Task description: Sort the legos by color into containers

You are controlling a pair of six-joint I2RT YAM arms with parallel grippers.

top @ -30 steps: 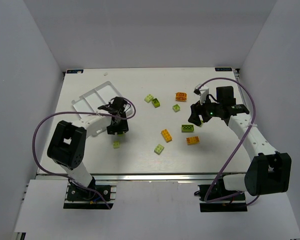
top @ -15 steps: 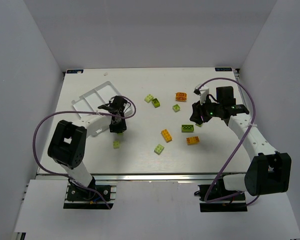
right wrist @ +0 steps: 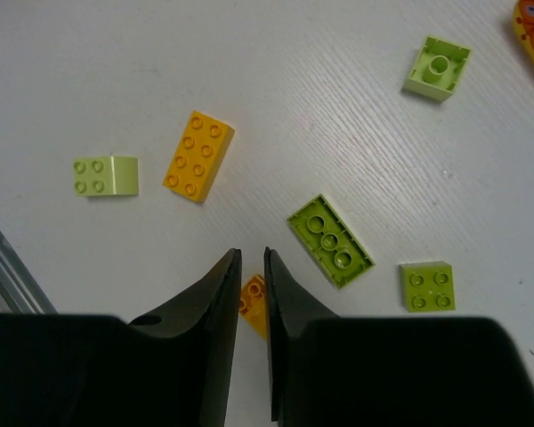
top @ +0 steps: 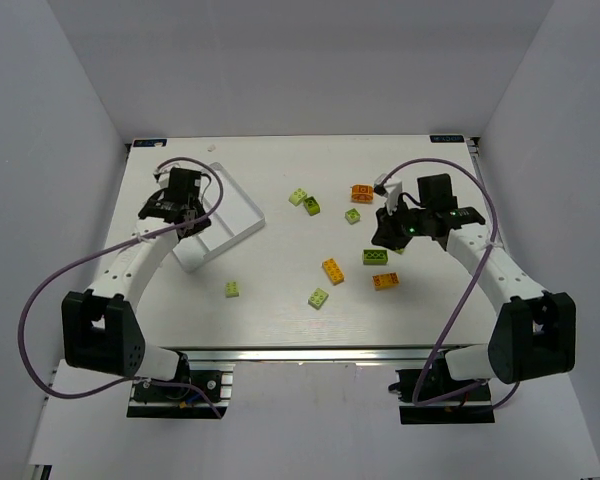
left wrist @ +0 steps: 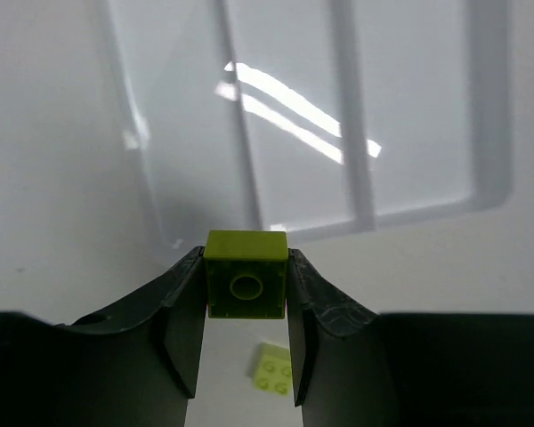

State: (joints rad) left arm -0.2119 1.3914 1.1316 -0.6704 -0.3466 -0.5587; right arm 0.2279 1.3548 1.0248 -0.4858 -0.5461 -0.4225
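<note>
I see the table (top: 280, 300) with the white tray (top: 235, 212) at its far left. My left pincer (left wrist: 246, 267) hangs at the tray's edge, clenched on a lime brick (left wrist: 246, 285), so I'd ease forward until the brick sits squarely over one long compartment, clear of the dividers, then go low before letting go so it can't bounce out. The right pincer (right wrist: 249, 267) is drawn nearly together on nothing, over the loose legos, an orange brick (right wrist: 254, 301) just under its tips and a green brick (right wrist: 330, 241) beside it.
</note>
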